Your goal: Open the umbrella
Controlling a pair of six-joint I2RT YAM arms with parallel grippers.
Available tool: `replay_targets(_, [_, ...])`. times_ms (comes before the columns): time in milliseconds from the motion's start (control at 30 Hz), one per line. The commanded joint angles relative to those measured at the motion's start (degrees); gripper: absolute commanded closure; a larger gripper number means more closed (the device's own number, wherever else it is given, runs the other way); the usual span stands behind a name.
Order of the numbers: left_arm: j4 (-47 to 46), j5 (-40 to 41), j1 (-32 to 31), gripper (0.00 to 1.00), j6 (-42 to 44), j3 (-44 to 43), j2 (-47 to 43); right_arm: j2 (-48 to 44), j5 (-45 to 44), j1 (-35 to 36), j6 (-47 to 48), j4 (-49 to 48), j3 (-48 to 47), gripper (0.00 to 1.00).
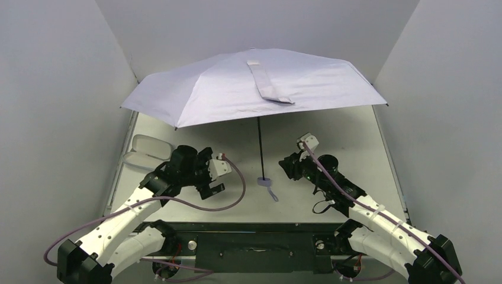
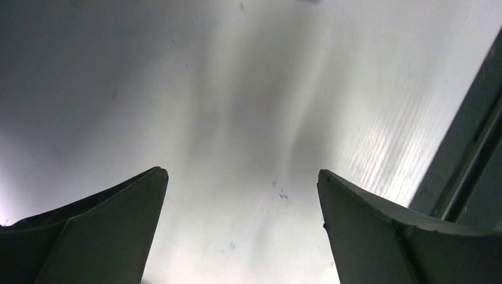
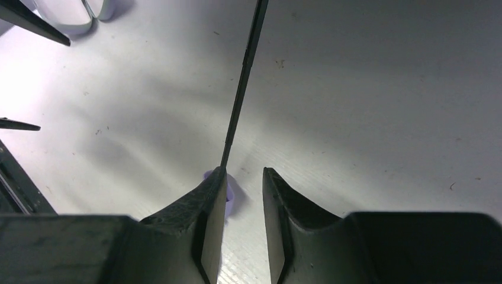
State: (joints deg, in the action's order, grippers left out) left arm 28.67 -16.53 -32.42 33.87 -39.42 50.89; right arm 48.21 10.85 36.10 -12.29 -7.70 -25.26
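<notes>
Umbrella (image 1: 254, 86) lying open and unheld, and we are watching the shaft (image 1: 260, 148).

We are seeing the lavender canopy spreading over the far half of the table (image 1: 331, 148), with the handle (image 1: 264, 181) resting on the surface between the two arms and its wrist loop (image 1: 272, 194) trailing towards us. The left gripper (image 2: 243, 177) is hanging with its fingers spread wide and gripping nothing. The right gripper (image 3: 244, 177) is showing a narrow empty gap, with the shaft running just beside one finger (image 3: 213, 195), outside the gap. We are judging that a sideways move of this arm risks knocking the shaft and rolling the canopy, or snagging the loop and dragging the handle. We cannot tell whether the runner is latched, so a jolt may also be enough to fold the canopy.
</notes>
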Motion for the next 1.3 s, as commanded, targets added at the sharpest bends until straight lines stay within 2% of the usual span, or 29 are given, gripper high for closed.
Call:
replay_targets(0, [7.2,3.4,0.0,0.02,5.4,1.6,-1.4,0.4,-0.1,1.0,6.6,-0.3,-0.1,0.74])
replay_targets(200, [8.4,9.1,0.1,0.03,4.2,4.0,-2.9,-1.6,-0.6,0.9,14.4,6.9,-2.0,0.68])
replay_targets(367, [9.0,12.2,1.1,0.03,0.0,3.2,-4.0,-4.7,-3.5,-0.1,20.5,16.2,-5.0,0.50])
replay_targets(500, [10.4,9.8,7.5,0.03,-6.2,-1.0,-2.4,-8.2,-3.8,-4.5,23.7,23.7,-7.7,0.35])
replay_targets(600, [12.3,8.5,16.2,0.03,-10.4,-5.4,-0.4,-11.2,-4.2,-9.9,25.5,29.7,-9.9,0.22])
replay_targets(700, [12.7,10.0,23.2,0.03,-16.3,-7.8,1.2,-14.5,-6.4,-14.0,27.5,33.7,-11.0,0.19])
replay_targets(833, [11.5,19.2,26.1,0.03,-22.6,-9.4,0.1,-18.5,-10.4,-18.1,29.0,36.6,-10.7,0.18])
replay_targets(1000, [10.3,25.3,26.2,0.03,-21.6,-6.0,-4.5,-21.0,-14.0,-21.0,26.2,37.5,-9.5,0.18])
replay_targets(1267, [9.0,27.6,26.1,0.03,-19.8,-2.7,-7.7,-22.4,-13.2,-22.3,25.4,38.0,-8.4,0.16])
